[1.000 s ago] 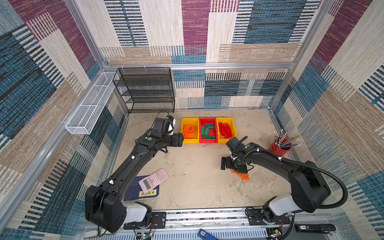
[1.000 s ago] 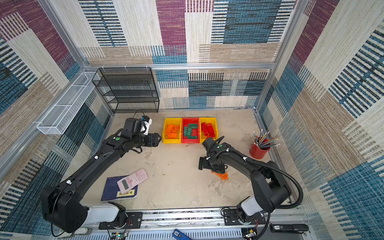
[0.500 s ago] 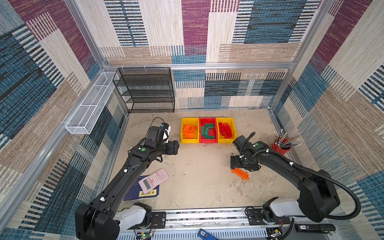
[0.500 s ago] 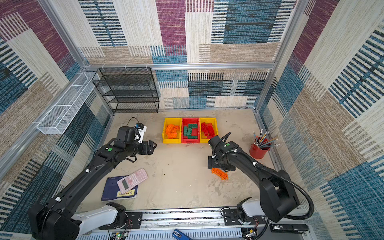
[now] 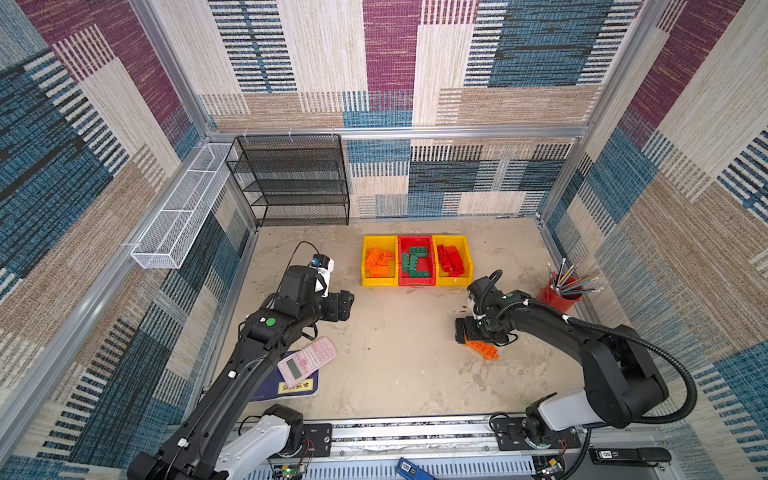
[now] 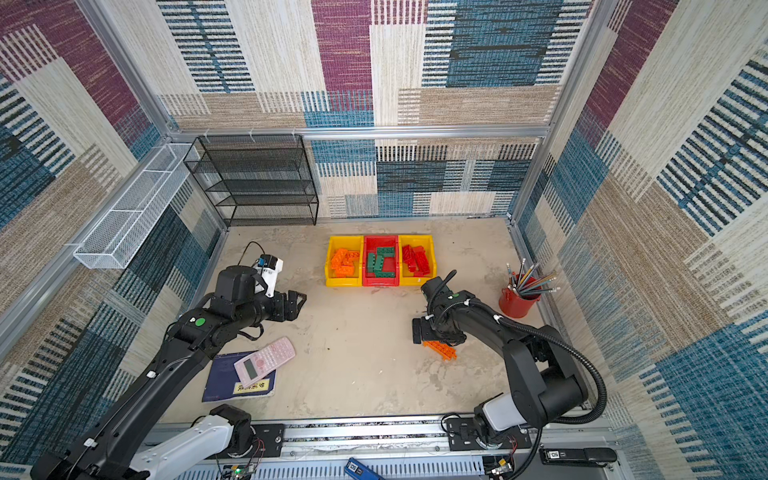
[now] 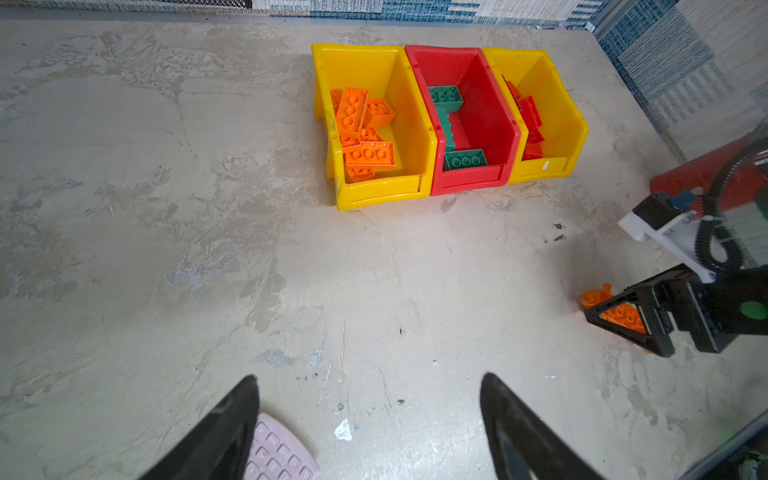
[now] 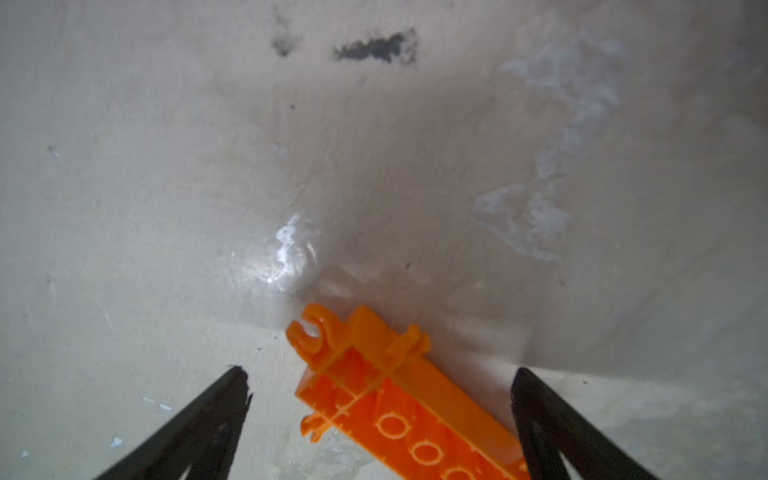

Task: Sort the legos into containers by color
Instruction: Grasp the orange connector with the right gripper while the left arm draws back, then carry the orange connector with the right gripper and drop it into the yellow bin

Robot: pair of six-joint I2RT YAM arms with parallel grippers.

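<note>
Drawn back from the containers (image 5: 417,284), the left claw (image 5: 348,301) hangs wide and empty, while the right claw (image 8: 380,372), also wide, brackets the long orange piece (image 5: 484,351) on the worktop (image 5: 395,353), apparently the only one of the legos (image 5: 378,262) not yet sorted by color.

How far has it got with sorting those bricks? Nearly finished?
Nearly. Done: orange bricks lie in the left yellow bin, green bricks in the red bin, red bricks in the right yellow bin. In hand: the right gripper, open, straddles the last orange piece on the table, not yet clamped. Left: grip it and carry it to the left yellow bin. The left gripper is open and empty.
</note>
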